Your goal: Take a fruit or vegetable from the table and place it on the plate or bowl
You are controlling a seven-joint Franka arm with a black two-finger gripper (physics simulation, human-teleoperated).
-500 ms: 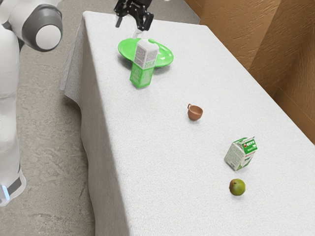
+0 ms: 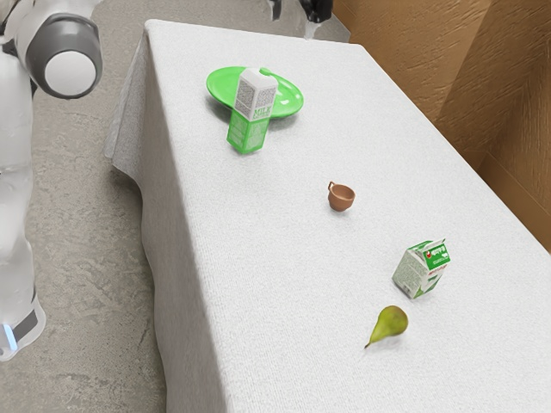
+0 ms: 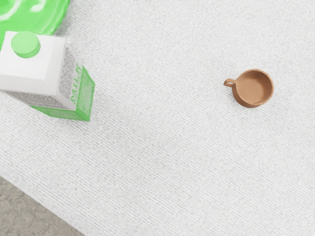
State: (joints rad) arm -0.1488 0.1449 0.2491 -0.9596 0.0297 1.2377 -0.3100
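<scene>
It looked like a plain dining room: a table [image 2: 284,275] under white cloth, a wood-panelled wall [image 2: 448,52], a mottled grey floor [image 2: 86,284]

Light: bright, even, diffuse, from above.
Tablecloth [image 2: 258,275]: top pale and uniformly lit; hanging left side greyer.
Shadows: faint, soft-edged, tight under the cup [image 2: 341,197], pear [image 2: 388,324] and small carton [image 2: 422,268]; in the wrist view, a soft grey patch beside the milk carton [image 3: 47,73].
</scene>
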